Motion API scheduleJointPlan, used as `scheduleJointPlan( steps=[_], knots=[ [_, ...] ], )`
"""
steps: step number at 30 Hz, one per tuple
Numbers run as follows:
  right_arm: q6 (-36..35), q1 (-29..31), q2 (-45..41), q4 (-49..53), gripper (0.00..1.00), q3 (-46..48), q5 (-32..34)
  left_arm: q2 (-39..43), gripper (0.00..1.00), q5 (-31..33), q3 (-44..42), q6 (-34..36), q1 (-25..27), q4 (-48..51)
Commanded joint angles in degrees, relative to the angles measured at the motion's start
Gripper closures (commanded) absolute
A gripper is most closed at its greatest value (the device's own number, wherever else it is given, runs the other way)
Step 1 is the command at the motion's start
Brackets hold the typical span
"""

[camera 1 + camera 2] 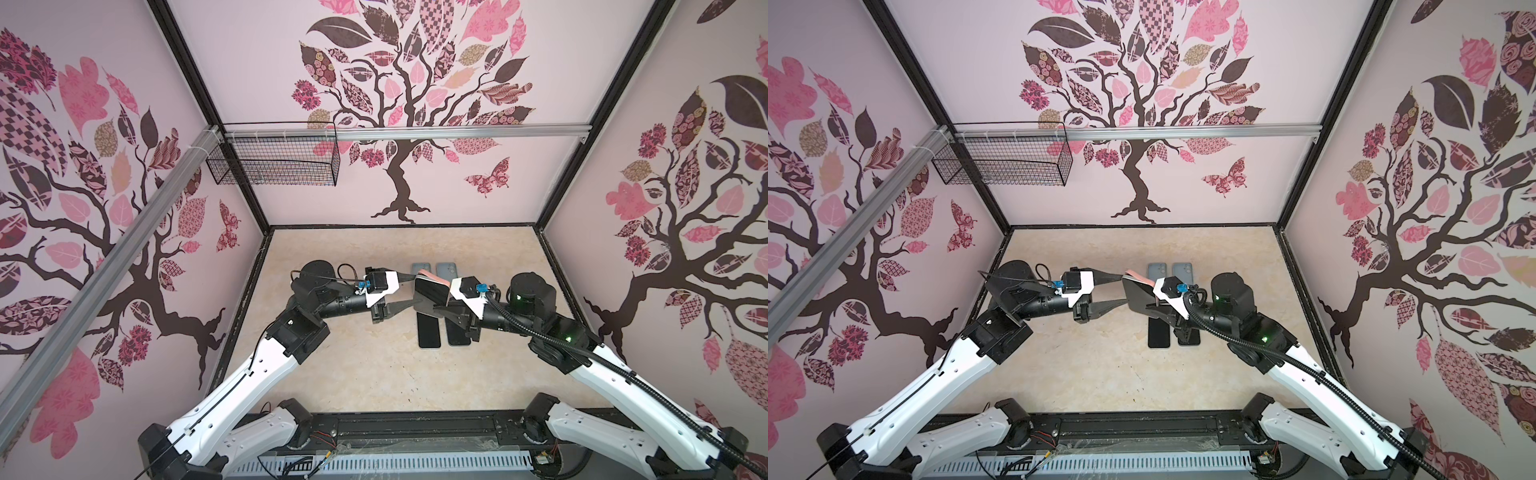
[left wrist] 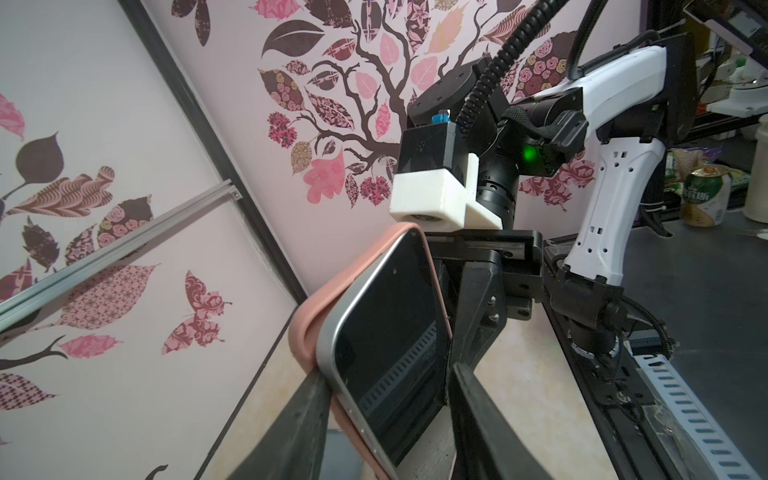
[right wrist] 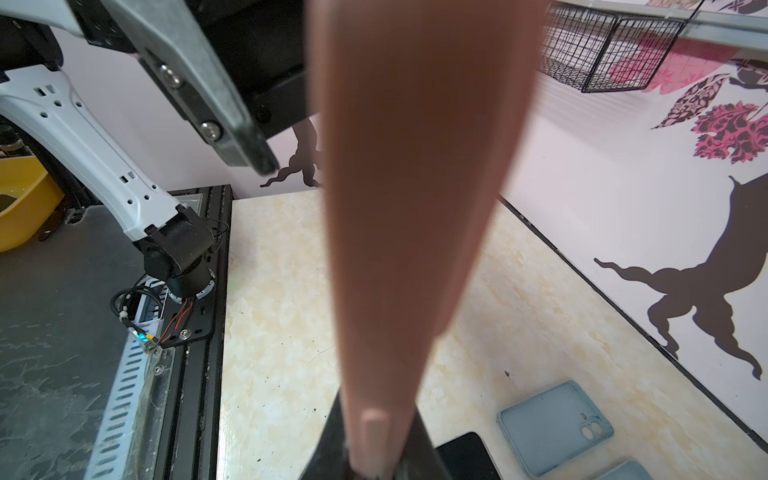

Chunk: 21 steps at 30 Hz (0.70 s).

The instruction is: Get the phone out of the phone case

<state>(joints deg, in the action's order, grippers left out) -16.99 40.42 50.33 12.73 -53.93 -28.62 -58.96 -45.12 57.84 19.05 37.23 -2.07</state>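
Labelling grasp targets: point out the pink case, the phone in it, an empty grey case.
pink case (image 2: 305, 332), left wrist view, side rim.
phone (image 2: 395, 324), left wrist view, screen.
grey case (image 3: 555, 430), right wrist view, inner back.

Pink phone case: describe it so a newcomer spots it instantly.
Above the beige table, the right end effector holds a phone. The pink phone case wraps its back. Unlike the two grey cases lying flat behind, it is pink and airborne.

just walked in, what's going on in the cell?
The right gripper holds a phone in a pink case up off the table. The left gripper straddles its free end, one finger at the case's lip, which is peeled off the phone's edge; the phone isn't out yet. Two bare phones and two grey cases lie below.
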Motion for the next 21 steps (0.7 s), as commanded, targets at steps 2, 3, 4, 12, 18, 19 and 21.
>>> scheduleJointPlan(
  steps=[2,3,4,12,18,19,21],
  knots=[
    [-1.96,1.89,-2.15,-9.69,1.0,-1.36,-6.64,-2.68,0.52,-10.08,-0.11,-4.94,0.19,3.48],
    [-1.77,1.9,-2.23,-10.07,1.0,-1.32,-6.75,-2.84,0.53,-10.8,-0.35,-5.32,0.13,3.39],
    [-1.51,1.88,-2.33,-10.34,1.0,-1.36,-6.96,-2.85,0.53,-11.43,-0.71,-5.85,0.19,3.07],
    [0.08,1.87,-1.94,-11.8,1.0,-1.29,-8.18,-2.8,0.53,-13.19,-3.88,-10.63,0.38,-2.5],
    [2.05,1.87,-1.2,-13.78,1.0,-1.33,-9.58,-4.38,0.53,-12.79,-3.4,-9.96,1.87,-1.44],
    [2.64,1.92,-1.22,-14.56,1.0,-1.19,-9.9,-4.62,0.54,-12.66,-3.49,-10.02,2.01,-1.45],
    [3.72,1.87,-1.26,-15.79,1.0,-1.01,-10.39,-5.02,0.55,-12.67,-3.73,-10.08,2.17,-1.49]
  ],
)
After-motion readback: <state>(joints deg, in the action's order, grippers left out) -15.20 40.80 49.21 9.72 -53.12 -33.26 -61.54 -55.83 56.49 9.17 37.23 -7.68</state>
